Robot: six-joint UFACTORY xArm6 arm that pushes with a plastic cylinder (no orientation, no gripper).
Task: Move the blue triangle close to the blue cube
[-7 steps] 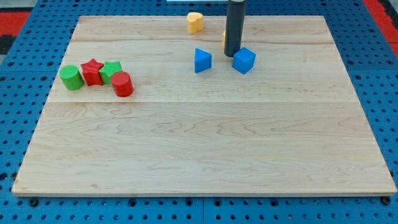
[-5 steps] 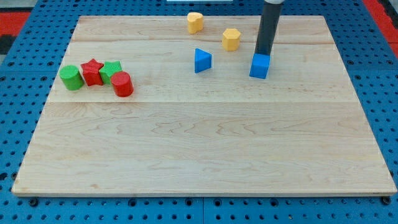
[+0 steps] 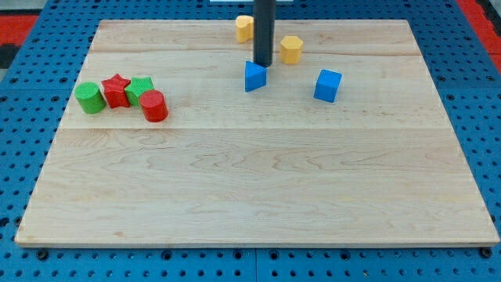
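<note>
The blue triangle (image 3: pixel 254 77) lies near the top middle of the wooden board (image 3: pixel 258 180). The blue cube (image 3: pixel 328 85) lies to its right, about a block and a half away. My tip (image 3: pixel 262 64) stands at the triangle's top right edge, touching or almost touching it. The dark rod rises out of the view's top and hides part of a yellow block behind it.
A yellow block (image 3: pixel 243 27) sits at the top, partly behind the rod. A yellow hexagon (image 3: pixel 291 48) lies just right of the rod. At the view's left, a green cylinder (image 3: pixel 90 98), red star (image 3: pixel 117 89), green block (image 3: pixel 141 88) and red cylinder (image 3: pixel 154 106) cluster together.
The blue cube was pushed right, away from the triangle. My tip then swung left from the cube to the triangle's top right edge. The triangle has not moved.
</note>
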